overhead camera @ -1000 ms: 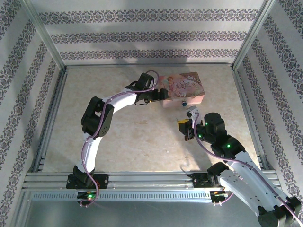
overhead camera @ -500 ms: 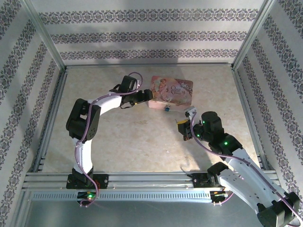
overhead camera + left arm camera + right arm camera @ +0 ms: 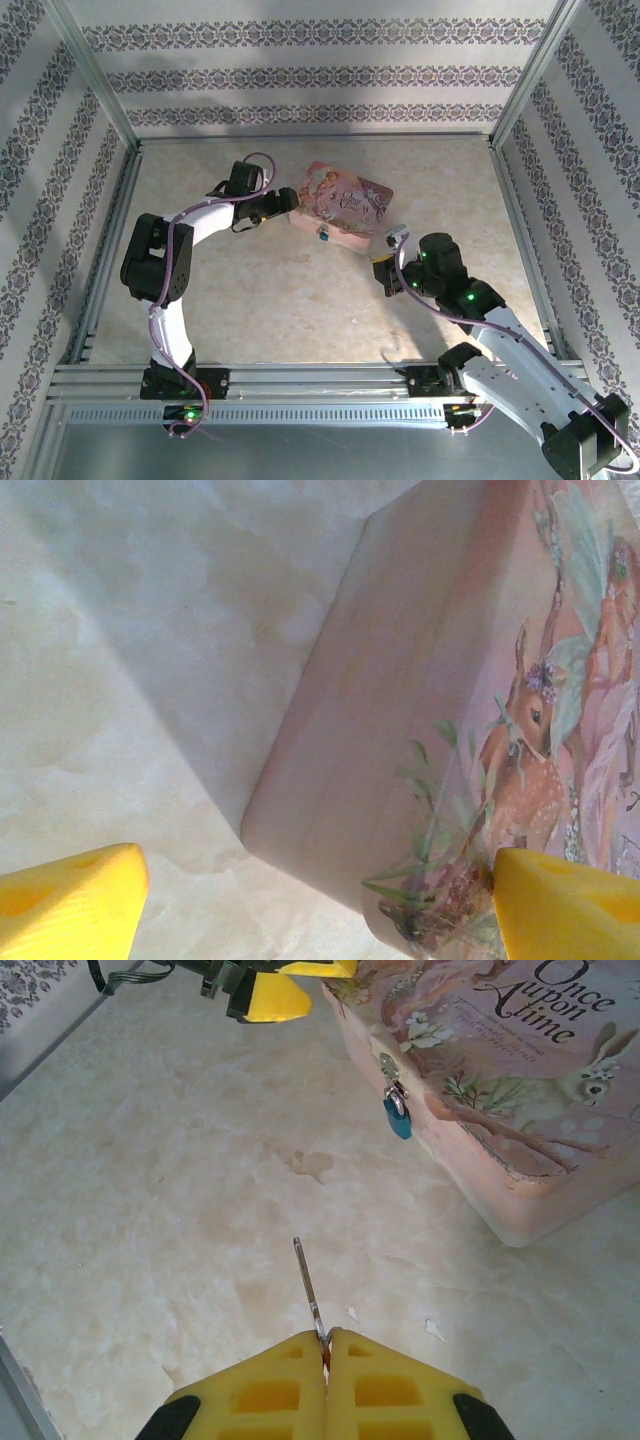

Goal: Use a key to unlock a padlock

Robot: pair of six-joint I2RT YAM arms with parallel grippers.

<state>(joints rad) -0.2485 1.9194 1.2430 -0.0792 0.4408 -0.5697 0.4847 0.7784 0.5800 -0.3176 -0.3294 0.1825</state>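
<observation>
The tiny blue padlock (image 3: 323, 237) (image 3: 397, 1120) hangs from the clasp on the front wall of the pink tin (image 3: 345, 205) (image 3: 520, 1070) (image 3: 400, 680). My right gripper (image 3: 383, 262) (image 3: 327, 1338) is shut on the key (image 3: 308, 1285), a thin silver sliver that sticks out forward, short of the padlock and to its right in the top view. My left gripper (image 3: 287, 205) (image 3: 320, 865) stands wide at the tin's left corner. Its right finger (image 3: 570, 900) lies against the lid, and its left finger (image 3: 70, 900) stays clear of the wall.
The tin sits on the beige tabletop (image 3: 260, 300) at centre back. Aluminium rails (image 3: 320, 378) frame the table, and patterned walls close the back and sides. Small white flecks (image 3: 434, 1330) lie on the surface near my right gripper.
The left arm has swung left, and the tin has come with it, turning so the padlock now hangs further left. The right gripper edged slightly left, still holding the key.
</observation>
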